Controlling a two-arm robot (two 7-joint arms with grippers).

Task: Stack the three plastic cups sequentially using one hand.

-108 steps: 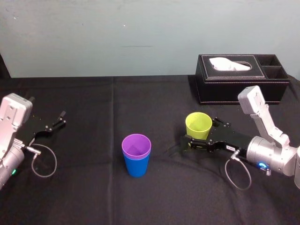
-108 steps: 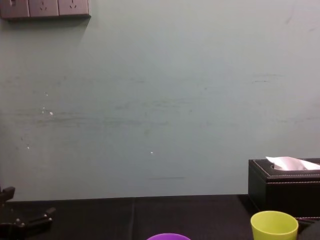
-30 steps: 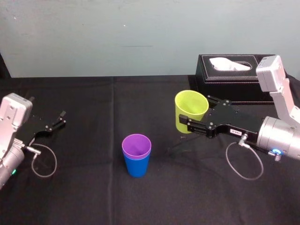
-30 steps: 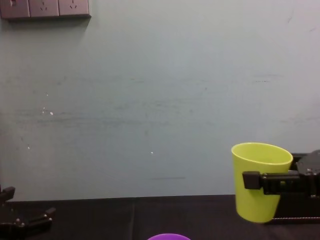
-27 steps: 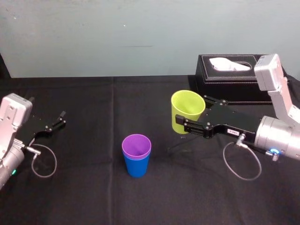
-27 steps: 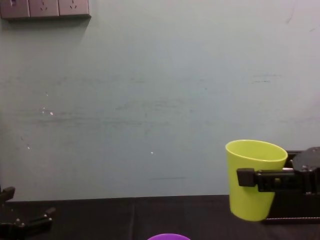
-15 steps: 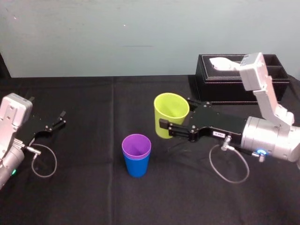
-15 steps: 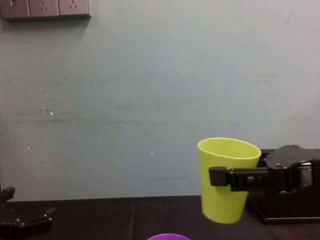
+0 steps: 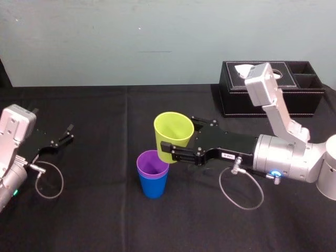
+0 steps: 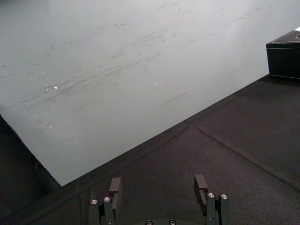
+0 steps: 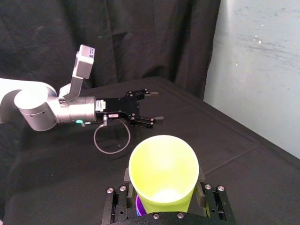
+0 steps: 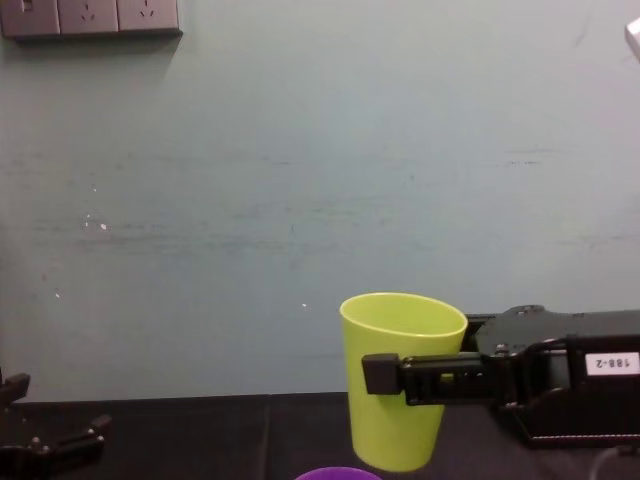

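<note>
A lime yellow-green cup [image 9: 174,134] hangs upright in the air with my right gripper [image 9: 181,138] shut on its sides. It overlaps the right rim of the purple cup [image 9: 151,163], which is nested in a blue cup [image 9: 153,187] standing mid-table. In the chest view the lime cup [image 12: 400,385] floats just above the purple rim [image 12: 337,473], and the gripper [image 12: 405,375] clamps its middle. The right wrist view looks into the lime cup [image 11: 164,168], with a purple sliver [image 11: 139,204] below it. My left gripper [image 9: 65,134] rests open at the far left, fingers [image 10: 115,186] apart with nothing between them.
A black tissue box [image 9: 270,86] stands at the back right, behind my right arm. A black cloth [image 9: 105,220] covers the table. A loose cable loop [image 9: 240,191] hangs under my right wrist, and another [image 9: 50,181] lies by my left arm.
My right gripper has carried the lime cup leftward and higher, from beside the tissue box to the purple cup's right rim. The left arm and the stacked cups have not moved.
</note>
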